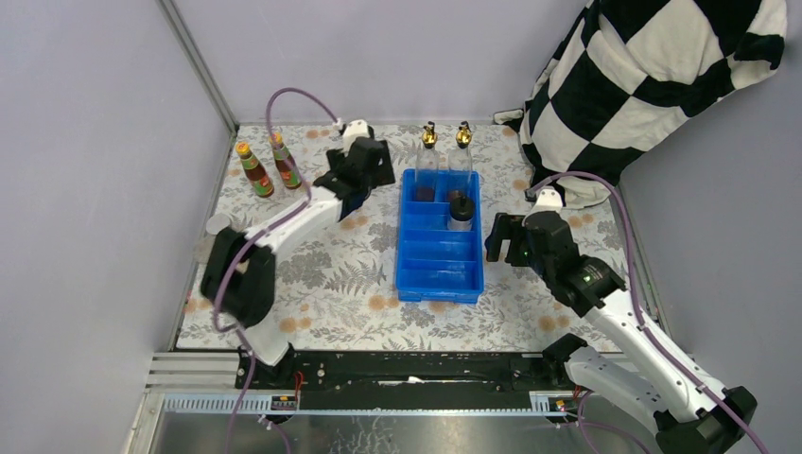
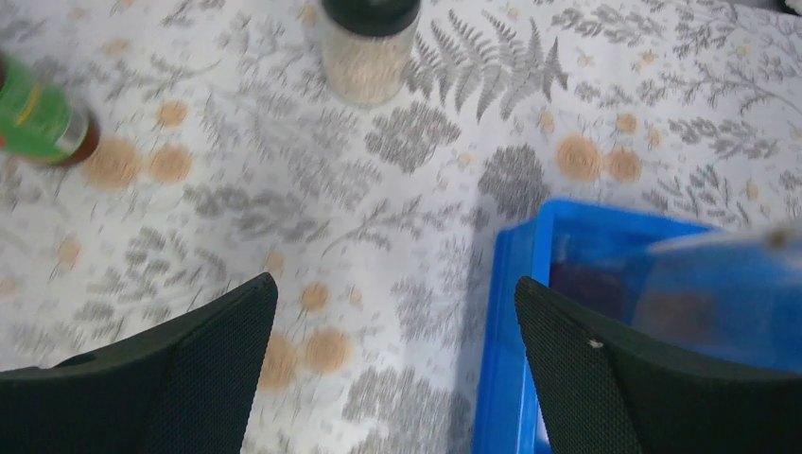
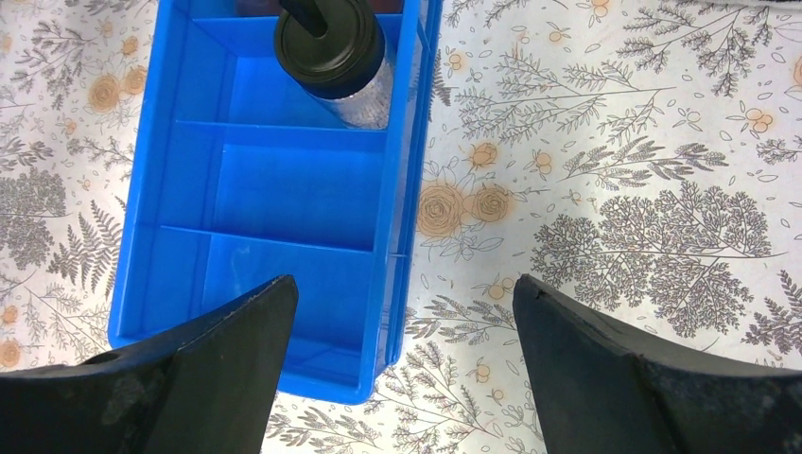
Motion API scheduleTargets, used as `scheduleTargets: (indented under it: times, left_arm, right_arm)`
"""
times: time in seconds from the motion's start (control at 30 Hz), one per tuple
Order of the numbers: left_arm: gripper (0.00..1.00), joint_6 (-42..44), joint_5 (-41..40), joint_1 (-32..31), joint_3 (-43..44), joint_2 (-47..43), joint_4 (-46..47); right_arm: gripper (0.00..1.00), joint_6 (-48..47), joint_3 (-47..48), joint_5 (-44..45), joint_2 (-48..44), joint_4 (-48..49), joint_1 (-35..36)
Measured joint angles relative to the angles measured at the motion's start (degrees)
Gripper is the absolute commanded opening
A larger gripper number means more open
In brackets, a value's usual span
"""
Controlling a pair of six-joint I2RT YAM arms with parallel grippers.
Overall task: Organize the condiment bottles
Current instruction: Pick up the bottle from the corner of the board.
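Jaws apart, empty.
Black-capped pale bottle (image 2: 367,52) at 12 o'clock of left gripper (image 2: 392,293); second black-capped bottle (image 3: 333,52), in blue tray (image 3: 284,180), at 11 o'clock of right gripper (image 3: 405,288).

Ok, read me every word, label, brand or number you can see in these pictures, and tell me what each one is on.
No text is readable in any view.
On the slim orange-capped dark sauce bottles, the green and red labels carry print too small to read in the top view.
In the left wrist view, one such bottle's green label shows a yellow mark, too blurred to read.
On the blue plastic divided tray, no marking shows.
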Motion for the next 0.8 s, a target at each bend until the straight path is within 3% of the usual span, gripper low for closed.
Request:
scheduleTargets:
  times: [0.23, 0.8]
  left_arm:
    - [0.99, 5.60, 1.42, 3.15, 14.29, 15.39, 6.40]
    - [0.99, 11.04, 3.43, 13.44, 34.03, 35.67, 10.21]
  right_arm:
    - [0.92, -0.59, 1.01, -0.02, 0.44, -0.04, 0.00]
    - [0.92, -0.63, 1.01, -0.92, 4.37, 0.24, 0.00]
